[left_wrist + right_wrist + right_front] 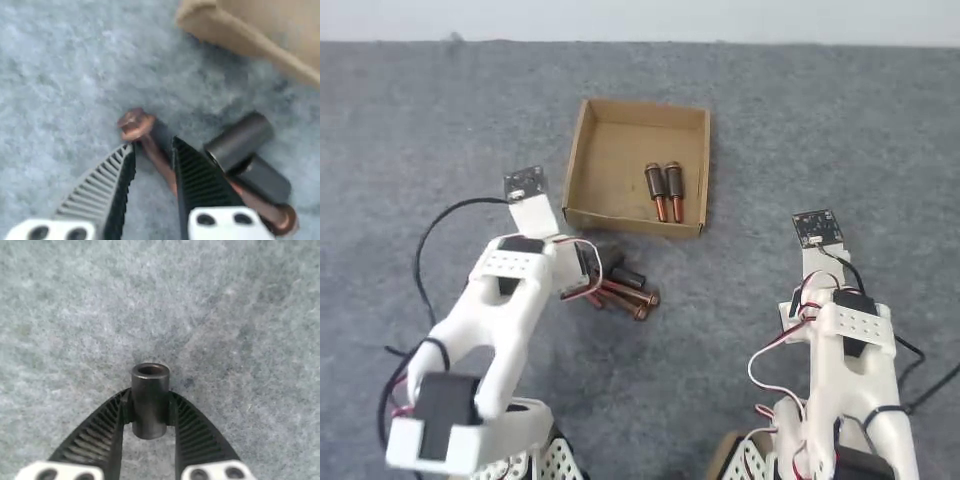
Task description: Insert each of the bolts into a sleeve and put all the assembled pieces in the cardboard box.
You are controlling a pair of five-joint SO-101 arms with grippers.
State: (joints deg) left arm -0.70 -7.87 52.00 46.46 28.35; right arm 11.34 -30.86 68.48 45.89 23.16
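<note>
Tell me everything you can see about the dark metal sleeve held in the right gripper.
The dark cylindrical metal sleeve is a short, matt, near-black tube with a round open bore at the end facing the camera, no bolt in it. It lies lengthwise between the ribbed black fingers of the right gripper, which clamp its sides, grey carpet behind it.

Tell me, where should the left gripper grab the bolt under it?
Grip the copper bolt by its bare shank just behind the hex head, coming down from above: it lies flat, with carpet free on both sides there.
</note>
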